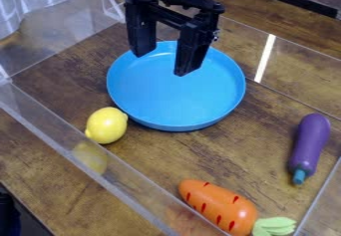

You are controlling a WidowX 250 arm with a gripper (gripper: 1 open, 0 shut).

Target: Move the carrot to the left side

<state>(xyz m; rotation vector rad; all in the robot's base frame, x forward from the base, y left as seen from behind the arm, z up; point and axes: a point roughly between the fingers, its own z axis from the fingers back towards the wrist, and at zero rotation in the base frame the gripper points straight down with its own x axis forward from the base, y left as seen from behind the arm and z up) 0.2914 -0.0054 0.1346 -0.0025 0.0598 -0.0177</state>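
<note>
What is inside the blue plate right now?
The blue plate shows only its bare blue inside; no food lies in it. The open hand hangs over its far part and covers a small piece of the rim and floor there, so that piece cannot be checked.

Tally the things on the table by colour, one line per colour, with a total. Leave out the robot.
Blue: 1, the plate
Yellow: 1, the lemon
Purple: 1, the eggplant
Orange: 1, the carrot
Total: 4
</note>
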